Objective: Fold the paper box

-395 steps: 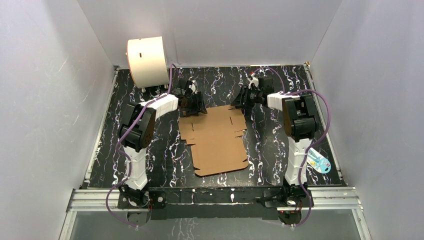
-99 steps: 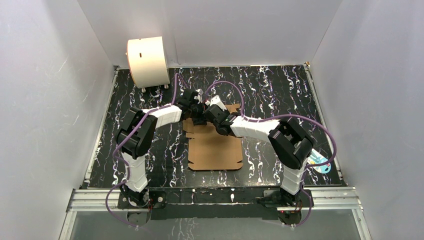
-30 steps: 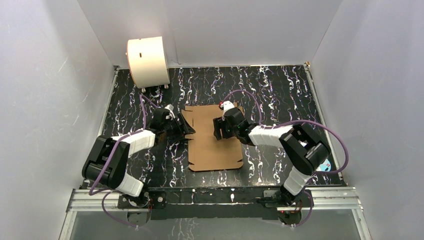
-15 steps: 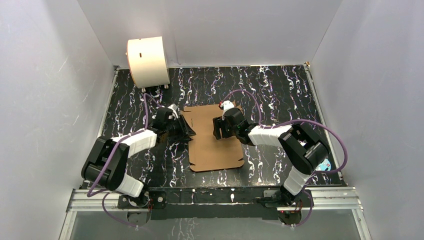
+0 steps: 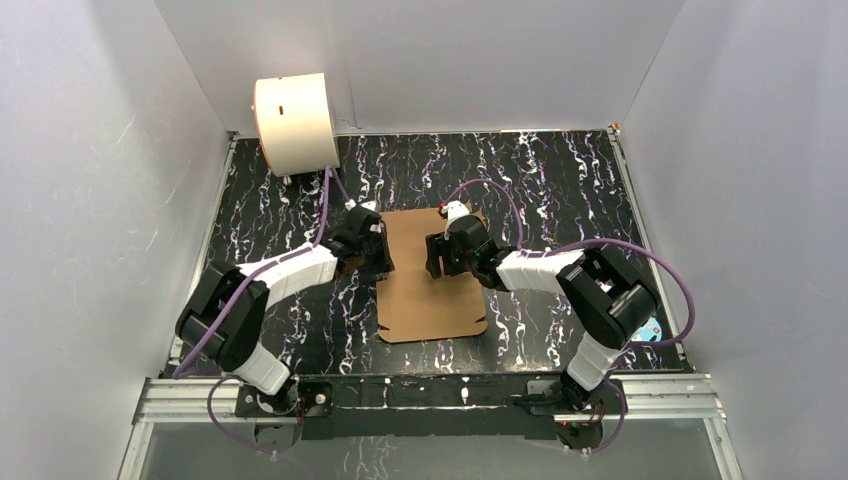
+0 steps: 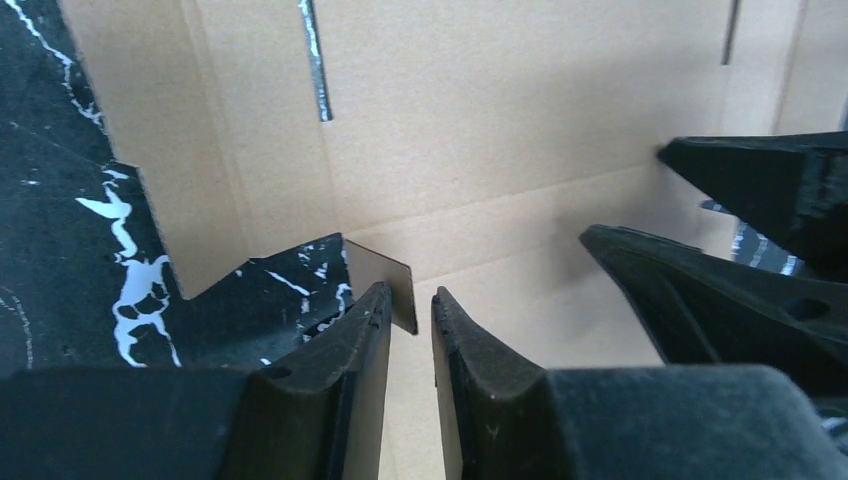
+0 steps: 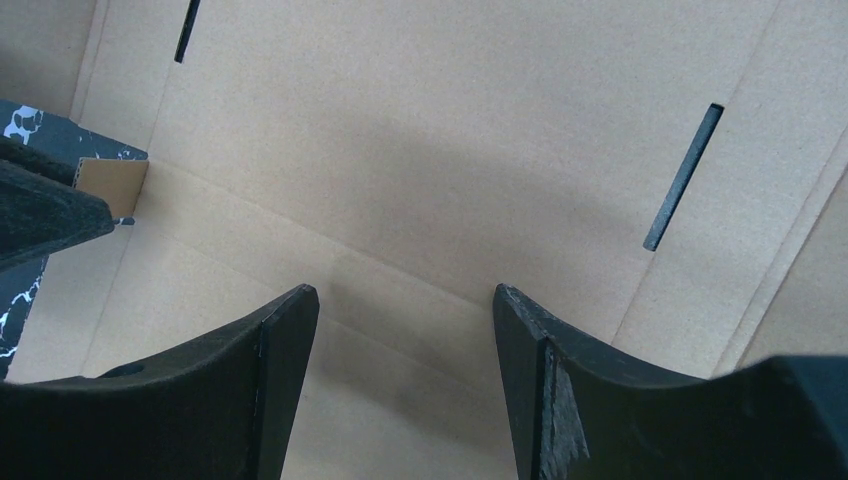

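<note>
The paper box (image 5: 432, 290) lay centred on the surface (image 5: 560, 180). At its 10 o'clock edge the left jaws nearly met around a raised flap (image 6: 385, 285), grip unclear; the right jaws gaped above its middle.

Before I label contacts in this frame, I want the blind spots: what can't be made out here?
- Left wrist: whether the left gripper is pinching the paper box's small tab; its fingertips cover the tab's edge.
- Top external: the box's left edge, hidden under the left gripper.
- Right wrist: whether the right gripper touches the cardboard; the view looks down at a slant.
- Top external: pale blue object beside the right arm, too small, partly covered.
</note>
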`<state>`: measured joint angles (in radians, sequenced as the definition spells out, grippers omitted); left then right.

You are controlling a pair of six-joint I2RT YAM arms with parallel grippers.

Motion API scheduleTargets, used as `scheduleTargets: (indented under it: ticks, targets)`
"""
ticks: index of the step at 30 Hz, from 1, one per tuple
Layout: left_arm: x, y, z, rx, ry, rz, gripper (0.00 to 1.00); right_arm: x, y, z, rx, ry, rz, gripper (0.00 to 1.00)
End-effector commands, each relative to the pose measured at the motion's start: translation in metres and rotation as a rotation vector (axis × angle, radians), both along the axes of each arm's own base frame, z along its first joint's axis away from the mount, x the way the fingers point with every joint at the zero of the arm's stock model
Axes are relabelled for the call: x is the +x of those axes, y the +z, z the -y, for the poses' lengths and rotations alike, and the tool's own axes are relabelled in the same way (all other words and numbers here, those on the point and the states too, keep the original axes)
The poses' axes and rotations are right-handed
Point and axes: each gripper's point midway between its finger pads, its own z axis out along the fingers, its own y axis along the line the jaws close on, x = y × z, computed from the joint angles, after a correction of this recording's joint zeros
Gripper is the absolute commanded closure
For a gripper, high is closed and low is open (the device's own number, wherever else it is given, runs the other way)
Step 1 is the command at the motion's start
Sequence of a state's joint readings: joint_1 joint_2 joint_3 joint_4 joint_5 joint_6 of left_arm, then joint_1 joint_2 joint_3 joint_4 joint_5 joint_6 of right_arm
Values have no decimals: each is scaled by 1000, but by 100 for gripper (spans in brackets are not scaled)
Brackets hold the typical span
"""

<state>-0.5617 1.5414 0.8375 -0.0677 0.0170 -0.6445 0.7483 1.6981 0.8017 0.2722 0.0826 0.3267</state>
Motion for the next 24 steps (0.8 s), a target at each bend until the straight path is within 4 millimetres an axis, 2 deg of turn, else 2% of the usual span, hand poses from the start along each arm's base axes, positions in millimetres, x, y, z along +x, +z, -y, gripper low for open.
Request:
scheduleTargets:
  ticks: [1, 4, 10, 16, 20, 24]
  targets:
    - [3, -5, -10, 118, 4, 7, 82, -3, -14, 5, -23, -20, -39, 26]
    - [3, -3, -10, 150, 1, 22, 83, -2, -13, 4, -19, -19, -36, 26]
    - [6, 15, -12, 161, 6, 58, 77, 0, -1, 0, -5, -5, -24, 25]
    - [9, 41, -9, 131, 0, 99, 66, 3, 36, 4, 17, 7, 44, 22]
    - [12, 52, -1, 97, -13, 112, 55, 5, 52, 23, 78, -7, 25, 20]
    - [13, 57, 13, 44, -52, 101, 47, 4, 60, 50, 190, -28, -27, 19]
